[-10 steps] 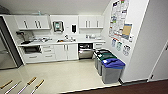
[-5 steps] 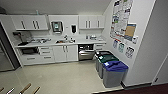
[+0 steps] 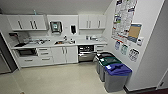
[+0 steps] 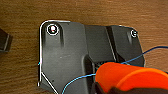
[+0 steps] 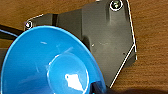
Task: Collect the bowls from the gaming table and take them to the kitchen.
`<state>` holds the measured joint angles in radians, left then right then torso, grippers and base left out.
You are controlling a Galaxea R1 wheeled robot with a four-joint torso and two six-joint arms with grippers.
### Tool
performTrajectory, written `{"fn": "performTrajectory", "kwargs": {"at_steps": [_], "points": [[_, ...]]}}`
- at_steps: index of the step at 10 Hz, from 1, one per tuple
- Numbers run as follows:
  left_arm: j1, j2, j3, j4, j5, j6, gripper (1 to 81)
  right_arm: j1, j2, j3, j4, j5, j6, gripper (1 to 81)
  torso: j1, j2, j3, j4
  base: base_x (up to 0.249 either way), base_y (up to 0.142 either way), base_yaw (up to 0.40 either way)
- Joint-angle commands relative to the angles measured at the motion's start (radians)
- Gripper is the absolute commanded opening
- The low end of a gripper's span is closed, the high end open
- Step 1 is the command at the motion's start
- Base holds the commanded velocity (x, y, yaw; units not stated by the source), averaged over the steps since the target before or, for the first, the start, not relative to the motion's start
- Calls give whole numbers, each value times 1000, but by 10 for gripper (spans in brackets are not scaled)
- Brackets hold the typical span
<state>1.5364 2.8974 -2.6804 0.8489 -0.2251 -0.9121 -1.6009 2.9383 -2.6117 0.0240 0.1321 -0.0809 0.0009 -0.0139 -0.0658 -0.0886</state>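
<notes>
The kitchen (image 3: 62, 47) lies ahead in the head view: white cabinets with dark handles, a white countertop (image 3: 85, 43), a sink (image 3: 60, 42) and wall dispensers (image 3: 56, 27). In the right wrist view a blue bowl (image 5: 47, 65) hangs close above the robot's dark plate, with my right gripper (image 5: 100, 87) shut on its rim. In the left wrist view an orange bowl (image 4: 130, 77) is seen from the side, and my left gripper (image 4: 105, 88) is shut at its edge. The gaming table is out of view.
Three bins stand in a row along the right wall, the nearest with a blue lid (image 3: 117, 70), then a green one (image 3: 109, 61). A steel fridge (image 3: 3, 60) is at the left edge. Pale floor (image 3: 57, 80) stretches up to the cabinets.
The whole head view has shifted: the camera has come nearer the kitchen, and the bins now sit lower and larger at the right.
</notes>
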Motion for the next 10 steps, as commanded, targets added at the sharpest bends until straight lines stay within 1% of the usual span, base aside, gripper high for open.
{"fn": "performTrajectory", "kwargs": {"at_steps": [1,10], "points": [[-35,-13,-4,-4,32,4,10,41,3,7,-10,-55,-4,10,0,0,0,0,226,0,0],[-35,-13,-4,-4,32,4,10,40,4,7,-10,-55,-4,10,0,1,0,0,192,0,0]]}}
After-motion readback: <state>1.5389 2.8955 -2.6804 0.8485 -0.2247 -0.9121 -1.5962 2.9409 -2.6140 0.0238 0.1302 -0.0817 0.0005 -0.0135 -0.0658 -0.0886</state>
